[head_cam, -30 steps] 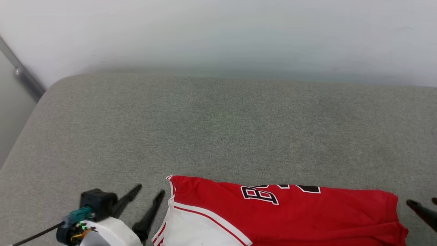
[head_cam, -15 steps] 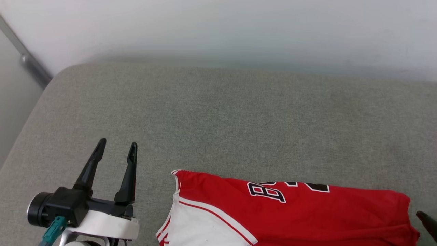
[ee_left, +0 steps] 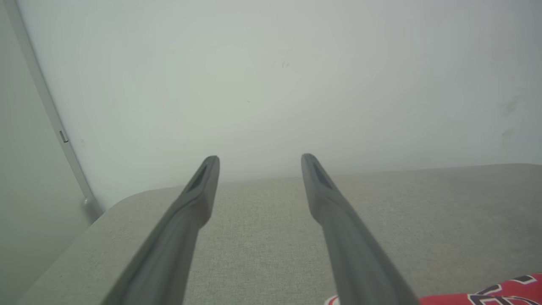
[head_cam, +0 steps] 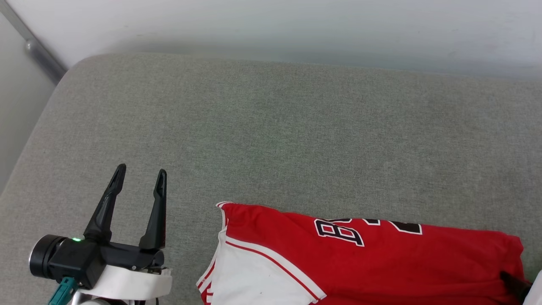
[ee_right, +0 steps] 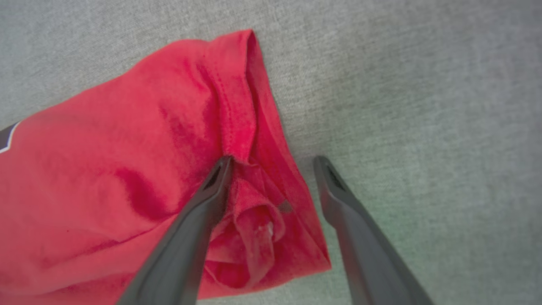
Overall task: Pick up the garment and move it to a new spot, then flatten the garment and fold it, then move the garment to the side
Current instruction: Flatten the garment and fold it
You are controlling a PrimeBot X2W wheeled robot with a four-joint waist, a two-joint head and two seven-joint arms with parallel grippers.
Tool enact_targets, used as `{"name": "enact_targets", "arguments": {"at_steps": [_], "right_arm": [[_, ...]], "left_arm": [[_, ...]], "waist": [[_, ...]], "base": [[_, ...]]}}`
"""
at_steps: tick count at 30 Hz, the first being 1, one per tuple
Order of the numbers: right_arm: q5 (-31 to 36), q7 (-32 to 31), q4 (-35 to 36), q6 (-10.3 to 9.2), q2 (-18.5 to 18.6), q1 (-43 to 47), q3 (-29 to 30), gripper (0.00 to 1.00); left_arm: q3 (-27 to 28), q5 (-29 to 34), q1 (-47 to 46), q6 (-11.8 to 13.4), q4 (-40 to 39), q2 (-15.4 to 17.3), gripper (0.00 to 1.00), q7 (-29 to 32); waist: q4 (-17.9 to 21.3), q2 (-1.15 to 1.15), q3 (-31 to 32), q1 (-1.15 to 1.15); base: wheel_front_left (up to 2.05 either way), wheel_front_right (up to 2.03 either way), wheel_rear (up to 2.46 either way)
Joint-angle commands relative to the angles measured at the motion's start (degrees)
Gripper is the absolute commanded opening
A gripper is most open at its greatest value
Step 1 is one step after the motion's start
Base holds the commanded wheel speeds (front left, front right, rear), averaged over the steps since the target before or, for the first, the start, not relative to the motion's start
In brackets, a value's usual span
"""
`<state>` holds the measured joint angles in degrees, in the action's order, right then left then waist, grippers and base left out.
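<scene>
Pale wall [head_cam: 271, 25] backs a grey-green upholstered pad [head_cam: 271, 127] in the head view, with a metal rail [head_cam: 38, 55] running down beside the pad's rounded far-left corner. Most of the pad lies bare, from the far edge to the garment [head_cam: 372, 262], which lies flat along the near edge, right of centre, with its white sleeve to the left and the black-and-white lettering facing up. The left jaws hover at the lower left, well clear of the sleeve, their two dark fingers [head_cam: 103, 207] spread apart, pointing toward the wall and holding nothing. A dark finger [head_cam: 514, 284] of the right jaws shows at the garment's right end.

Seen from the left wrist, the fingers [ee_left: 355, 245] reach level over bare pad toward the wall [ee_left: 271, 84], with a red corner of the garment [ee_left: 487, 294] low at the right.

Seen from the right wrist, the right jaws point down at the garment [ee_right: 106, 169], wide apart. One finger [ee_right: 186, 237] lies over the bunched red hem and the other over bare pad [ee_right: 423, 106], so the garment's edge sits between them. Whether either finger touches the cloth I cannot tell.
</scene>
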<state>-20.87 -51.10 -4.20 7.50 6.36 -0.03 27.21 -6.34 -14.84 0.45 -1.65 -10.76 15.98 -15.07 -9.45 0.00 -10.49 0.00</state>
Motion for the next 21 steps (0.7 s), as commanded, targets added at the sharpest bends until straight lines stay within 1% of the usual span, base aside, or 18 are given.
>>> {"name": "enact_targets", "arguments": {"at_steps": [1, 4, 7, 8, 9, 10, 13, 17, 21], "right_arm": [[-0.91, -0.35, -2.44, -0.02, -0.88, 0.21, -1.49, 1.00], [-2.60, -0.48, -4.17, 0.07, -1.56, 0.69, -3.88, 1.00], [-4.02, -0.19, -5.33, 0.11, -1.93, 1.14, -6.02, 1.00], [-4.08, 0.05, -5.65, 0.12, -1.98, 1.20, -6.38, 0.79], [-3.88, 0.80, -5.81, 0.12, -1.95, 1.06, -6.57, 0.33], [-3.74, 1.61, -5.93, 0.12, -1.81, 0.86, -6.91, 0.00], [-4.58, 3.21, -6.16, 0.10, -1.13, 0.54, -7.78, 0.00], [-5.50, 4.72, -4.98, 0.06, 0.64, 0.17, -7.34, 0.00], [-5.91, 5.69, -3.65, -0.03, 2.10, -0.06, -5.24, 0.00]], "left_arm": [[0.97, 0.79, 0.23, -1.19, 0.43, -1.10, 1.00, -0.11], [2.24, 1.85, 0.12, -2.87, 1.27, -2.57, 1.00, -0.12], [3.05, 2.74, 0.07, -3.92, 1.92, -3.69, 1.00, -0.12], [3.33, 2.98, 0.08, -4.29, 2.08, -3.97, 1.00, -0.12], [3.55, 3.15, 0.10, -4.42, 2.24, -4.26, 1.00, -0.12], [3.72, 3.41, 0.15, -4.73, 2.41, -4.52, 1.00, -0.12], [4.08, 3.98, 0.50, -5.23, 2.89, -4.97, 1.00, -0.12], [4.62, 4.22, 0.89, -5.52, 3.02, -5.31, 1.00, -0.12], [5.38, 3.96, 1.33, -5.70, 2.06, -5.84, 1.00, -0.12]], "waist": [[-0.05, 0.00, -0.14, 0.00], [-0.07, 0.00, -0.25, 0.00], [-0.02, 0.00, -0.24, 0.00], [0.00, 0.00, -0.19, 0.00], [0.03, 0.00, -0.11, 0.00], [0.06, 0.00, 0.02, 0.00], [0.23, 0.00, 0.63, 0.00], [0.70, 0.00, 1.53, 0.00], [1.23, 0.00, 2.02, 0.00]], "base": [[0.00, 0.00, 0.00], [0.00, 0.00, 0.00], [0.00, 0.00, 0.00], [0.00, 0.00, 0.00], [0.00, 0.00, 0.00], [0.00, 0.00, 0.00], [0.00, 0.00, 0.00], [0.00, 0.00, 0.00], [0.00, 0.00, 0.00]]}}
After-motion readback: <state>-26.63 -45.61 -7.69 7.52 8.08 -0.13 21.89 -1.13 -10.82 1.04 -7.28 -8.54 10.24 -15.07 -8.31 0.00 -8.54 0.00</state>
